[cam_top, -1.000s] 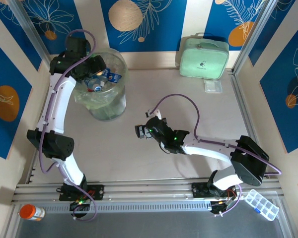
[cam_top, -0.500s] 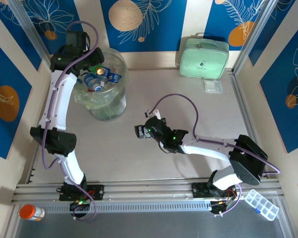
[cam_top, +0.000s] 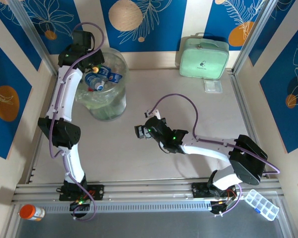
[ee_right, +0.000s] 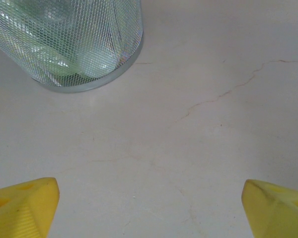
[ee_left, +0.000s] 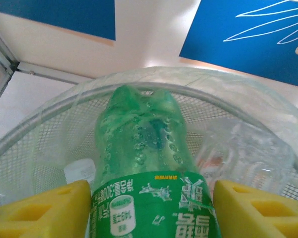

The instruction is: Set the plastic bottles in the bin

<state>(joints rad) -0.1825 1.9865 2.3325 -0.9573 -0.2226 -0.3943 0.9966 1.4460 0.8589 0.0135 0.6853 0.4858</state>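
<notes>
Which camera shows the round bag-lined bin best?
Top external: the whole round translucent bin, lined with a pale green bag, shows with bottles inside. Left wrist gives its rim behind a green plastic bottle; right wrist, its mesh lower wall.

**Top view.** A pale beige bench is lying under soft, even light. Walls are enclosing it at the back and on both sides, and they are showing cream stripes alternating with blue panels. White leaf outlines and orange discs are decorating the blue. Slanting metal posts are framing the far corners. A ribbed metal rail is running along the near edge.

**Right wrist view.** A hairline crack is wandering across the smooth bench surface.
</notes>
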